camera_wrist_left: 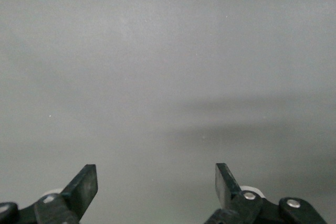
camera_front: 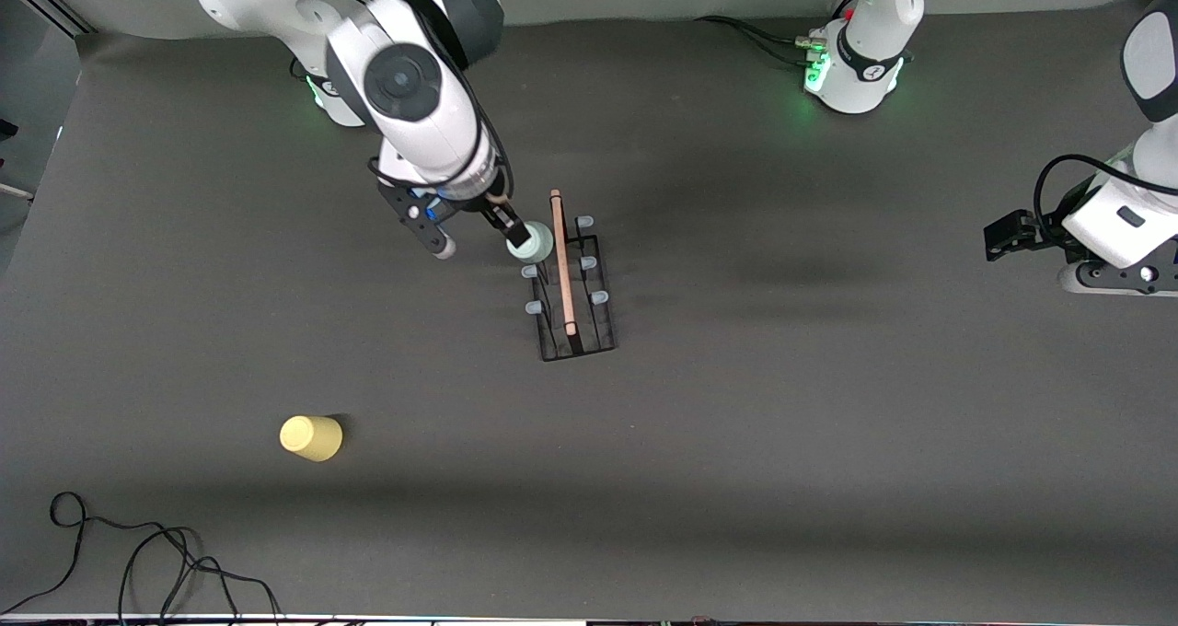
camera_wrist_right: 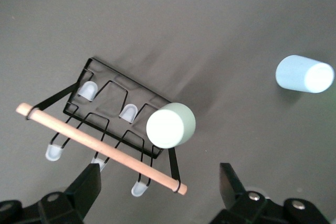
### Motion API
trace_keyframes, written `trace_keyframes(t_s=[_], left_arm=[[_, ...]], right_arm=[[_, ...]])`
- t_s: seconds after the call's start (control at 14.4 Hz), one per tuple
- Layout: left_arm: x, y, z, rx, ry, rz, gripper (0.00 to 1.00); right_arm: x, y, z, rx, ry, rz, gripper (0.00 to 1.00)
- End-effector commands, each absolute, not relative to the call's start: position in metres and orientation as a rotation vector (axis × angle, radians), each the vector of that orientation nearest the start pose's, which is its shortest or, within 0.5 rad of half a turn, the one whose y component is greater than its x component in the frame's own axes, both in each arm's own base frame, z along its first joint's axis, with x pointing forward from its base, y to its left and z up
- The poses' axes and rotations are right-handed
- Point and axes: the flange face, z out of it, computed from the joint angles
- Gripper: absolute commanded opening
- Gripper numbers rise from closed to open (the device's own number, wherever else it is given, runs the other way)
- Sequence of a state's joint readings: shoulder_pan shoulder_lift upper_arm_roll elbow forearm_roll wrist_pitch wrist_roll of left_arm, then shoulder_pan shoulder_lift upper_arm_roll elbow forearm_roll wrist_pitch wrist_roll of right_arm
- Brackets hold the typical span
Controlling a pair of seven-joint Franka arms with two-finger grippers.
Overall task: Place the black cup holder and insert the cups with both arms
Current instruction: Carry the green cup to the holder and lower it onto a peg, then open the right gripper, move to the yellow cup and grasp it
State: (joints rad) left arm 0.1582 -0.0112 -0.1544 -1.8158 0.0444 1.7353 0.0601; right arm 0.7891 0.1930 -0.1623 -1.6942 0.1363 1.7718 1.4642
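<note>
The black cup holder [camera_front: 575,322] stands mid-table, its wooden rod handle [camera_front: 562,262] on top. A mint green cup [camera_front: 531,242] sits upside down on one of its pegs; in the right wrist view this cup [camera_wrist_right: 170,125] is clear of the jaws. My right gripper [camera_front: 481,239] hangs open beside that cup, and the right wrist view shows the gripper [camera_wrist_right: 159,182] holding nothing. A yellow cup [camera_front: 311,438] stands upside down nearer the front camera. A light blue cup [camera_wrist_right: 304,74] stands on the table, hidden by the right arm in the front view. My left gripper [camera_wrist_left: 156,182] waits open and empty.
The left arm's hand [camera_front: 1008,235] hangs over its own end of the table. A black cable [camera_front: 138,552] loops on the table near the front edge at the right arm's end. Several bare pale-blue pegs [camera_wrist_right: 128,112] stick out of the holder.
</note>
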Motion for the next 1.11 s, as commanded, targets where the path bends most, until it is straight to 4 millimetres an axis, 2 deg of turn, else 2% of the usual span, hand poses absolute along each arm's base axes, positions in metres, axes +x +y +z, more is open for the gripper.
trace_keyframes(t_s=[0.0, 0.07, 0.28, 0.42, 0.63, 0.7, 0.83, 0.97, 1.04], left_arm=[[0.557, 0.007, 0.542, -3.097, 0.122, 0.140, 1.00], [0.557, 0.007, 0.542, -3.097, 0.122, 0.140, 1.00], [0.557, 0.008, 0.541, -3.098, 0.120, 0.133, 1.00], [0.557, 0.008, 0.541, -3.097, 0.122, 0.136, 1.00], [0.557, 0.008, 0.541, -3.097, 0.122, 0.131, 1.00], [0.557, 0.008, 0.541, -3.097, 0.122, 0.129, 1.00], [0.557, 0.008, 0.541, -3.097, 0.122, 0.129, 1.00], [0.557, 0.007, 0.540, -3.097, 0.125, 0.131, 1.00], [0.557, 0.007, 0.541, -3.097, 0.122, 0.128, 1.00]], right_arm=[[0.512, 0.331, 0.506, -2.993, 1.121, 0.232, 1.00], [0.529, 0.302, 0.515, -3.035, 0.985, 0.225, 1.00], [0.579, 0.199, 0.521, -3.138, 0.522, 0.175, 1.00], [0.610, 0.140, 0.519, -3.190, 0.261, 0.129, 1.00], [0.656, 0.062, 0.507, -3.233, -0.120, 0.045, 1.00], [0.668, 0.043, 0.502, -3.243, -0.222, -0.002, 1.00], [0.690, 0.034, 0.477, -3.234, -0.304, -0.118, 1.00], [0.705, 0.025, 0.435, -3.182, -0.237, -0.115, 1.00], [0.710, 0.029, 0.408, -3.155, -0.209, -0.083, 1.00]])
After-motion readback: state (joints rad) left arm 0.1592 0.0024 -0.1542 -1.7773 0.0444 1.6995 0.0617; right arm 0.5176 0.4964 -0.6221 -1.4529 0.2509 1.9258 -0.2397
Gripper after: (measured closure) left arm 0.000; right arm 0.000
